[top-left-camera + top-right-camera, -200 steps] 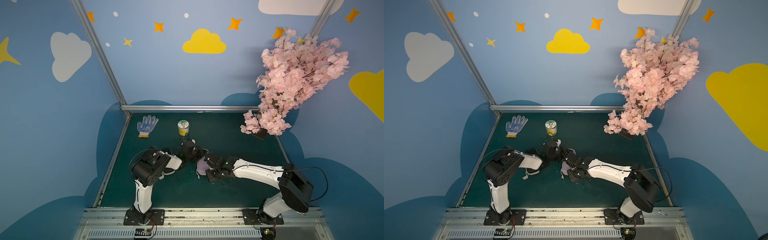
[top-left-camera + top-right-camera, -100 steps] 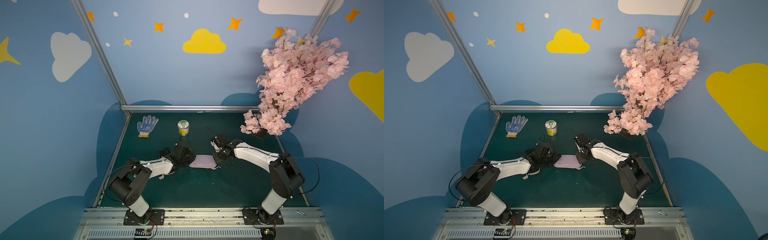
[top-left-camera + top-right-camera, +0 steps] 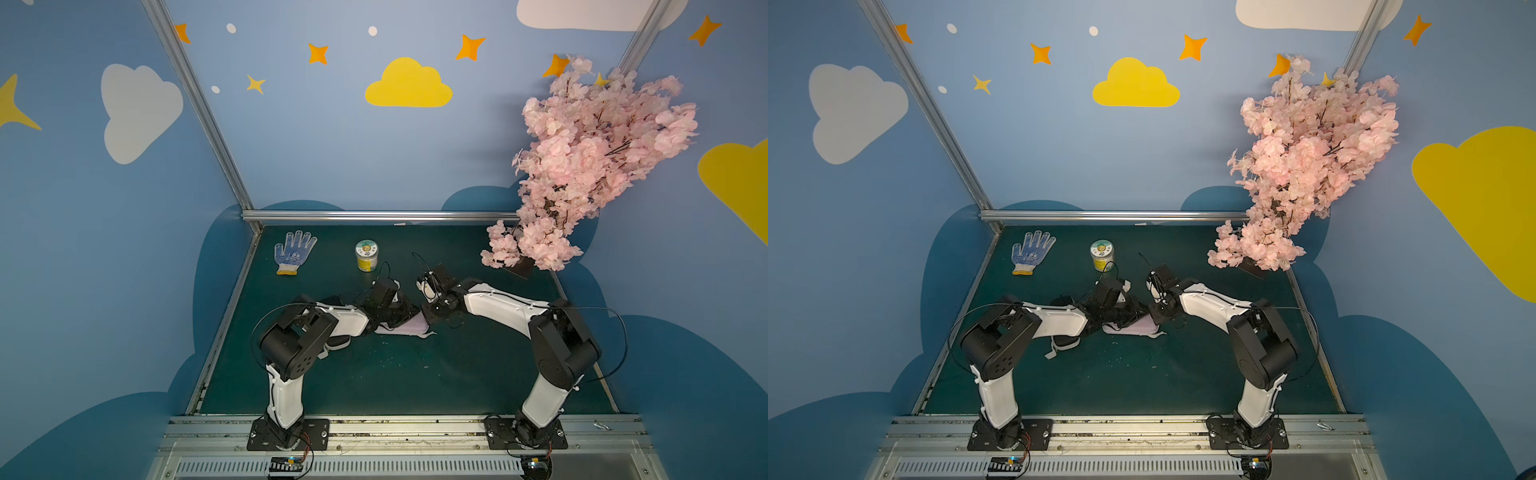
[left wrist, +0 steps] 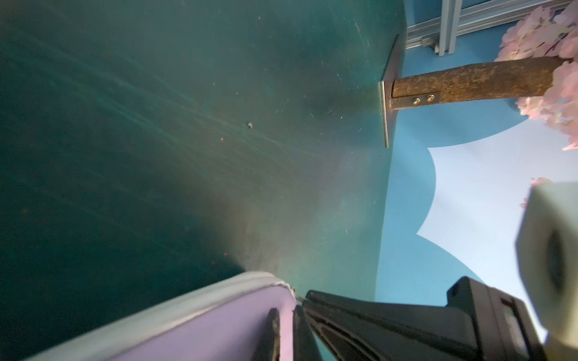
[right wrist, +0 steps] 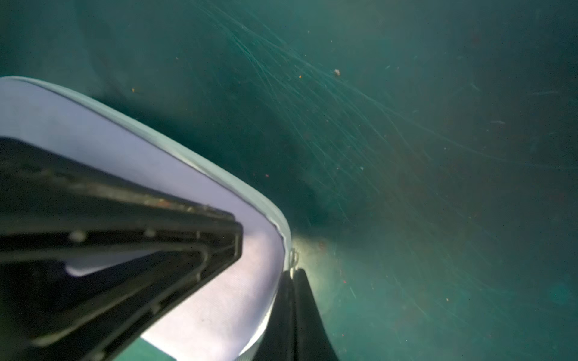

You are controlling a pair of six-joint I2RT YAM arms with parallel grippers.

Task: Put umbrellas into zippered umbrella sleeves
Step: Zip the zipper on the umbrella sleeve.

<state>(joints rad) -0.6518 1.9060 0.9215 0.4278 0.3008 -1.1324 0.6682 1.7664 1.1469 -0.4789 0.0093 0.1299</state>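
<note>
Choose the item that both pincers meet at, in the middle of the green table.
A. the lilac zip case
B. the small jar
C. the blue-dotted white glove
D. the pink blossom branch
A: the lilac zip case lies flat between the left pincer and the right pincer, which is shut on its zip pull; the glove and jar stand apart at the back.

You are working in a booth with sky-blue walls. Decals noted in both top views: a yellow cloud, a white cloud and orange stars, with darker blue cloud shapes along the wall bottoms. Your counter is dark green, and the right wrist view shows it marked with fine scratches. Aluminium posts rise at the rear corners, joined by a rail. A pink blossom branch stands at the far right corner. Light is even.
</note>
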